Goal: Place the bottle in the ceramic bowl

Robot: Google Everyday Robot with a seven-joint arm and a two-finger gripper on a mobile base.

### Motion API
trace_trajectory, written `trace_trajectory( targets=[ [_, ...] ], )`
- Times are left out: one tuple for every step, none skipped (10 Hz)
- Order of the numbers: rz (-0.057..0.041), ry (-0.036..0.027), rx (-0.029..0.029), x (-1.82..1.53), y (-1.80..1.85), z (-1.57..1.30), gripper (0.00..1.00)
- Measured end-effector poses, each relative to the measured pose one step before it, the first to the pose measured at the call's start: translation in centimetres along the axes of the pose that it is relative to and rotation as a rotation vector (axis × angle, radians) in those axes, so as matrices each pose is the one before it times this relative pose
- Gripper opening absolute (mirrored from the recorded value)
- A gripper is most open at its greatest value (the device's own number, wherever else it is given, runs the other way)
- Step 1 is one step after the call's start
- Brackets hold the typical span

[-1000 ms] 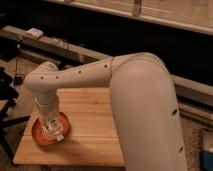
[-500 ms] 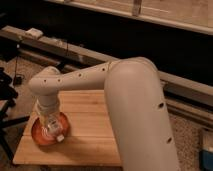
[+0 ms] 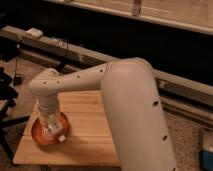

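Observation:
The ceramic bowl (image 3: 40, 136) is orange-red and shallow and sits on the left part of a wooden table (image 3: 87, 142). My gripper (image 3: 53, 129) hangs from the white arm straight down above the bowl, roughly over its centre. A small whitish piece (image 3: 62, 138) shows at the gripper's tip by the bowl's right rim. I cannot tell whether this is part of the bottle or of the gripper. A clear bottle shows in the bowl, below the gripper.
My big white arm link (image 3: 135, 115) covers the table's right side. A dark stand (image 3: 7, 100) is at the left. A long ledge with cables (image 3: 75, 50) runs behind. A blue object (image 3: 207, 150) sits on the floor at the right.
The arm's elbow has dropped slightly and the large link has swung a little left. The gripper stays over the bowl, a touch lower.

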Motion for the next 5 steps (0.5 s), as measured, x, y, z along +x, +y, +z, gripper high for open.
trace_trajectory(
  targets=[
    [-0.00786,-0.01576,-0.00812,-0.079,0.182,-0.497,0.76],
    [-0.00064,-0.01134,-0.00606,-0.051,0.059,-0.333,0.76],
    [0.00202,-0.00134,-0.00001,0.064,-0.138,-0.048,0.76],
    [-0.00248,0.00012,-0.00067,-0.065,0.147,0.016,0.76],
    [-0.0012,0.00035,-0.00045,-0.017,0.072,0.018,0.76]
  ],
)
